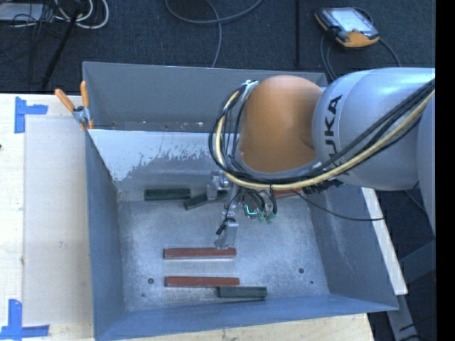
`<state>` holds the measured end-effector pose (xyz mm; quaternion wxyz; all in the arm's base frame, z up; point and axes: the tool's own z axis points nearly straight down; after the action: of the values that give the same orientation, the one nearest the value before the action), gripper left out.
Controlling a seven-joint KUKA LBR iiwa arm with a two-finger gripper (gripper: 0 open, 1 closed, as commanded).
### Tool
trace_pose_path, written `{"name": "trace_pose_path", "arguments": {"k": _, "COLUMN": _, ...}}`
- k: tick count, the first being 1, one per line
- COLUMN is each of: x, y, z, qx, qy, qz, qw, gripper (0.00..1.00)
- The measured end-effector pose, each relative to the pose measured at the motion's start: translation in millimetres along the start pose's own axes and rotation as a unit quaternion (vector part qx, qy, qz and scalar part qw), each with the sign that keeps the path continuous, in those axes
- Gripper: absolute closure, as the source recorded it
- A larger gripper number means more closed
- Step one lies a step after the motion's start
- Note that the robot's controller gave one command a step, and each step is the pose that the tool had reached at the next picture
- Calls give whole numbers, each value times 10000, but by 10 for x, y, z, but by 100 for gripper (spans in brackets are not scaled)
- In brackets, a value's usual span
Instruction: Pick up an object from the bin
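Gripper point(226, 234): I see it low in the grey bin point(103, 247), its tip just over the right end of the upper red-brown bar point(199, 253). I cannot make out whether it is spread or closed.
Second red-brown bar point(201, 281): near that bar, on its front side, parallel.
Dark bar point(242, 292): further front and right of it.
Dark green bar point(168, 195): behind it, well apart.
Small dark piece point(195, 202): behind it, likewise.

dark carpet floor point(163, 45), loose cables point(91, 11)
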<state>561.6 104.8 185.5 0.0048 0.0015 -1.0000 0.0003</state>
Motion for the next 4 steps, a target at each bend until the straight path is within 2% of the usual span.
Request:
{"name": "trace_pose_path", "arguments": {"k": 1, "x": -17, "y": -5, "z": -43, "qx": -5, "qy": -40, "qz": 13, "qw": 10000, "gripper": 0}}
{"name": "trace_pose_path", "arguments": {"k": 2, "x": 233, "y": -2, "z": 347, "qx": 0, "qy": -59, "qz": -426, "qw": 9991, "gripper": 0}}
{"name": "trace_pose_path", "arguments": {"k": 3, "x": 208, "y": 224, "z": 656, "qx": -1, "qy": -45, "qz": -724, "qw": 9974, "gripper": 0}}
{"name": "trace_pose_path", "arguments": {"k": 4, "x": 551, "y": -145, "z": 1143, "qx": -4, "qy": -9, "qz": -530, "qw": 9986, "gripper": 100}}
